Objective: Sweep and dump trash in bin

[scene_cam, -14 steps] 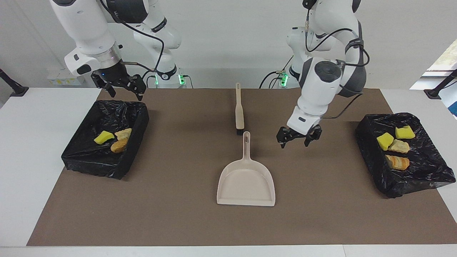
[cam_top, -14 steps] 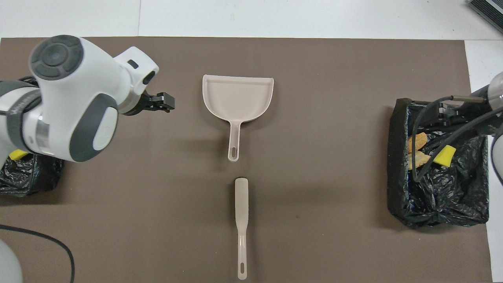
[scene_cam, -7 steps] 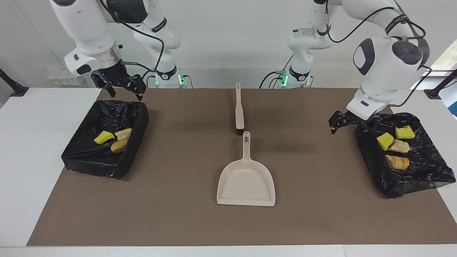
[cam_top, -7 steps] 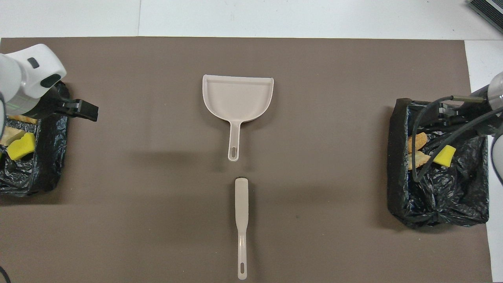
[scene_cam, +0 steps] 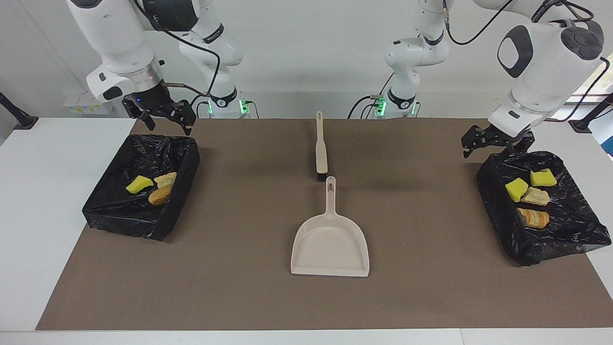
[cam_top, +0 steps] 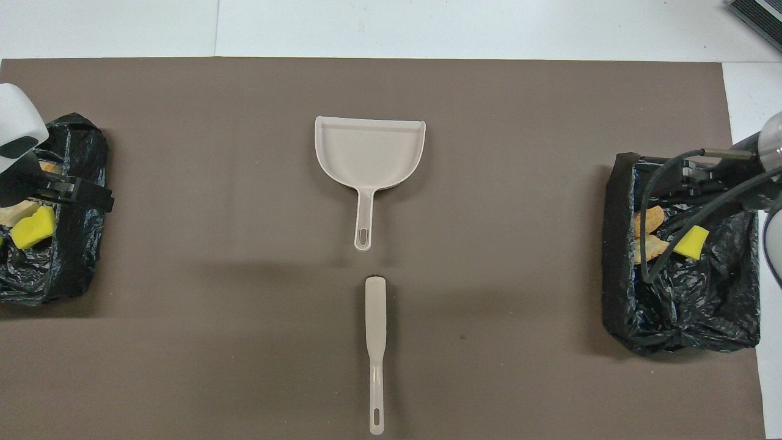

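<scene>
The trash lies in two black-lined bins. The bin point(scene_cam: 187, 160) at the right arm's end holds a yellow chunk point(scene_cam: 139, 184), a beige piece point(scene_cam: 165, 179) and an orange-brown lump point(scene_cam: 159, 195). The bin point(scene_cam: 493, 211) at the left arm's end holds two yellow chunks point(scene_cam: 516, 189), a beige piece point(scene_cam: 535, 196) and a bread-like lump point(scene_cam: 532, 218). A beige dustpan point(scene_cam: 330, 244) and brush point(scene_cam: 321, 148) lie mid-mat, untouched. My left gripper point(scene_cam: 496, 142) hangs open and empty over its bin's inner edge. My right gripper point(scene_cam: 162, 117) waits open over the other bin.
A brown mat point(scene_cam: 239, 268) covers the table's middle, with white tabletop point(scene_cam: 43, 191) at both ends. In the overhead view the dustpan point(cam_top: 369, 150) lies farther from the robots than the brush point(cam_top: 375, 342), their handles in line.
My left gripper has swung from over the mat beside the dustpan to the bin at the left arm's end, and risen. The right arm has not moved.
</scene>
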You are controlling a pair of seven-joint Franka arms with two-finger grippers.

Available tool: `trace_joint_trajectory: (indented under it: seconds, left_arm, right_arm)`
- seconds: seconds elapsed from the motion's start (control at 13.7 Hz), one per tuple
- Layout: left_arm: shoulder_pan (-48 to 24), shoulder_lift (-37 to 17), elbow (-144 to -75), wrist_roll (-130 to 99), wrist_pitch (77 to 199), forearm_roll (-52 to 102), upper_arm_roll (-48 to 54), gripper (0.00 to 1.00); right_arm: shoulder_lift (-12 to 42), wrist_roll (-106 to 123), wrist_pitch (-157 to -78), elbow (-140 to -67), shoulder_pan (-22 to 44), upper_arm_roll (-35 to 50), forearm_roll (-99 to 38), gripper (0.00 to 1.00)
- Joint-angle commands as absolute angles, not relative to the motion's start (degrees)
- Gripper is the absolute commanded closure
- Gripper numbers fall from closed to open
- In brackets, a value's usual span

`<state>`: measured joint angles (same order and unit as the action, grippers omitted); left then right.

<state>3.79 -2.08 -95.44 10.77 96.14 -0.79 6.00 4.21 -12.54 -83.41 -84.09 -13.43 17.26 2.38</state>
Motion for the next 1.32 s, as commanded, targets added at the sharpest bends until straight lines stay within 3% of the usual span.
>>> trace_joint_trajectory:
  seconds: [0.0,0.51,0.8,1.24]
  left_arm:
    - [4.5,0.3,-98.1,12.0,95.5,0.1,6.0,0.00]
    - [3.8,-0.6,-90.6,11.6,88.8,-0.4,6.2,0.00]
    - [-1.9,-0.2,-90.7,11.3,89.2,-0.4,1.0,0.00]
    - [-1.5,-0.1,-90.8,11.8,90.0,0.1,0.6,0.00]
  right_arm:
    - [3.7,-10.9,-83.0,-84.6,-14.2,17.7,2.2,0.00]
    - [3.8,-10.9,-83.0,-84.6,-14.2,17.7,2.2,0.00]
    - [3.7,-10.9,-83.0,-84.6,-14.2,17.7,2.2,0.00]
    - [3.8,-10.9,-83.0,-84.6,-14.2,17.7,2.2,0.00]
